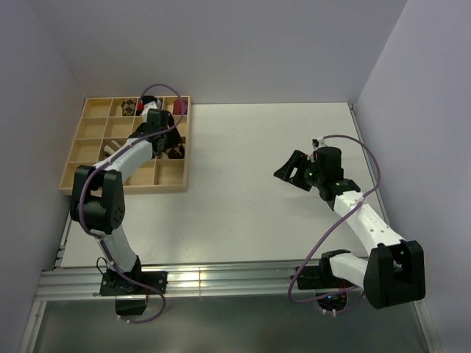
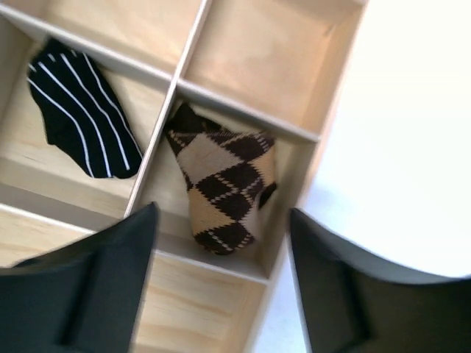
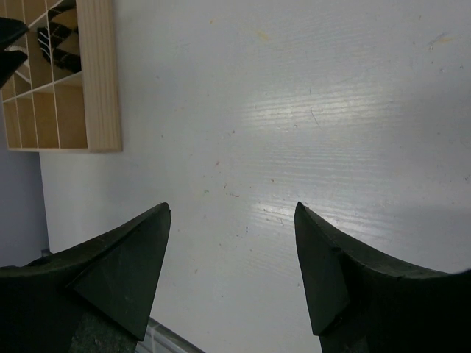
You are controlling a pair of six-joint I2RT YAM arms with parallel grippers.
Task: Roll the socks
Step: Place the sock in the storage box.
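Over the tray [image 1: 121, 188], left tool [image 2: 222, 212] spread above the argyle sock [image 2: 224, 184] and right tool [image 3: 232, 208] spread too, I fear the unpinned sock unrolls.

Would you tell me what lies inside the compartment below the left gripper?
Only the argyle sock shows inside; anything beneath it is hidden. The black striped sock lies next door.

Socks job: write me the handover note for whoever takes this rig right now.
Left gripper: open, empty, above the argyle sock.
Right gripper: open, empty, over bare table.
The argyle sock lies bundled in an edge compartment of the wooden tray; the black striped sock is in the next one.
Done: those two look stowed.
Left: back the left arm out and check for any sock not yet rolled.
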